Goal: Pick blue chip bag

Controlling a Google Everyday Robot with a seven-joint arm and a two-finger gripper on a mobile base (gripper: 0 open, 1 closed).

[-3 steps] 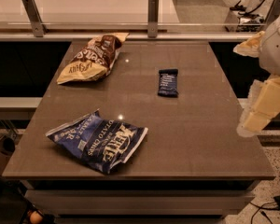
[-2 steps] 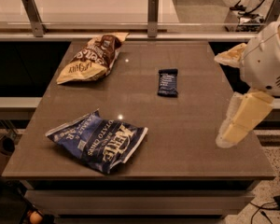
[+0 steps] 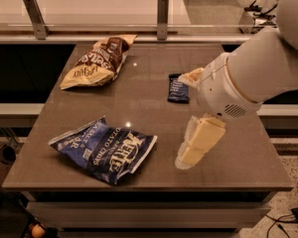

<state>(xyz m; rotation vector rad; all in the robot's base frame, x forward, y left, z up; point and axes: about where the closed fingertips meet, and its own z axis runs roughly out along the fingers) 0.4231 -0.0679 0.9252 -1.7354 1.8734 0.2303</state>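
The blue chip bag [image 3: 105, 148] lies flat and crinkled on the brown table [image 3: 149, 58] near its front left, with its white lettering facing up. My gripper [image 3: 185, 119] hangs over the table to the right of the bag, a short way from its right edge. Its two cream fingers [image 3: 198, 142] stand wide apart, open and empty. The white arm reaches in from the upper right.
A tan-and-brown chip bag [image 3: 97, 61] lies at the back left. A small dark-blue snack bar [image 3: 178, 88] lies mid-table, just behind my gripper. A rail with metal posts [image 3: 162, 10] runs behind the table. The table's front edge is close below the blue bag.
My arm and gripper have moved left from the table's right edge in over the table, closer to the blue chip bag. The bags and the bar have not moved.
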